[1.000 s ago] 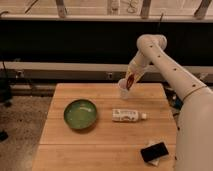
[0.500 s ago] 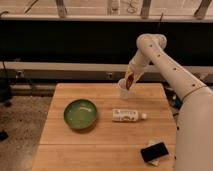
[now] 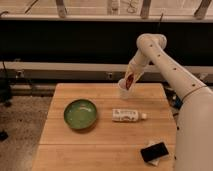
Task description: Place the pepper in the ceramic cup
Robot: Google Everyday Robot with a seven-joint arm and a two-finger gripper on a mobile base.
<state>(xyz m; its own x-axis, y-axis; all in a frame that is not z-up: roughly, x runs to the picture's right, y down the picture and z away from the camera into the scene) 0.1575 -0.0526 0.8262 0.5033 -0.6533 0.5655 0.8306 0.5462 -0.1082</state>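
Observation:
The white ceramic cup (image 3: 123, 90) stands at the far edge of the wooden table (image 3: 100, 145), right of centre. My gripper (image 3: 129, 80) hangs directly over the cup, well above its rim. The dark red pepper (image 3: 130, 80) is held in the gripper, pointing down toward the cup's mouth. The gripper partly hides the cup's top.
A green bowl (image 3: 80, 113) sits left of centre. A white squeeze tube (image 3: 127, 115) lies on its side in the middle. A black object on a white pad (image 3: 154, 151) lies at the front right corner. A dark wall runs behind the table.

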